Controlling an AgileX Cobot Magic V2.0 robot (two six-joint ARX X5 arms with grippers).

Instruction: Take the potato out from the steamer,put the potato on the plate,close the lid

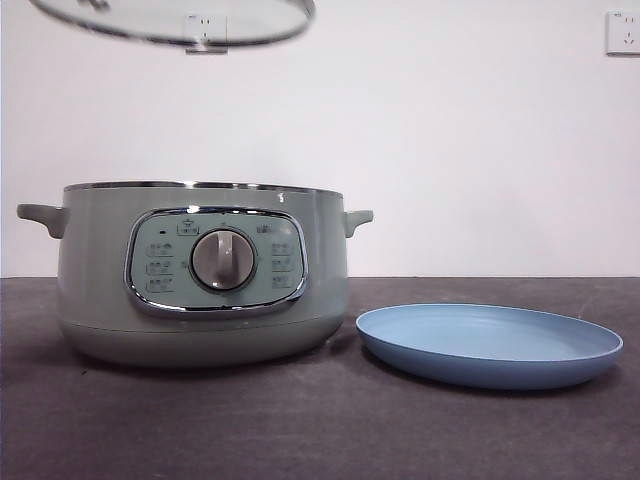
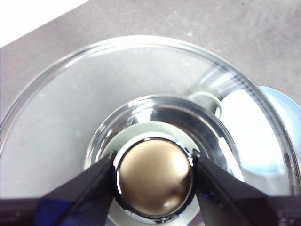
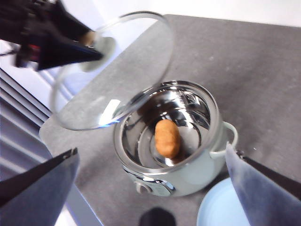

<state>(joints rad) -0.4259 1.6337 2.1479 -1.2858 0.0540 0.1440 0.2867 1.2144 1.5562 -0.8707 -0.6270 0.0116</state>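
So the pot's open but the real work hasn't started. The left gripper (image 2: 153, 176) has its jaws clamped on either side of the round knob of the lid (image 1: 175, 25), and it's holding the lid up in the air, well clear of the steamer (image 1: 200, 275). In the front view you only catch the lid's glass and chrome rim poking in at the top left, above the pot and a bit tilted. From the right wrist camera, the lid hangs off to one side of the pot's opening, not straight over it, so the way in looks free. The potato (image 3: 167, 138) is lying on the shiny floor inside the steamer, roughly in the middle, with nothing touching it. The right gripper (image 3: 155, 188) is hovering above the near side of the pot with its jaws spread wide and nothing between them. I can't really judge how high it is, since the wrist view is blurry at the edges. The plate (image 1: 490, 343) sits on the table just to the right of the steamer, close to its base but apart from it as far as I can tell, and there's nothing on it. So I'd say the lid being off is all that's done. Still to go: reach in with the open gripper, grab the potato, carry it right onto the plate, then lower the lid back onto the chrome rim.
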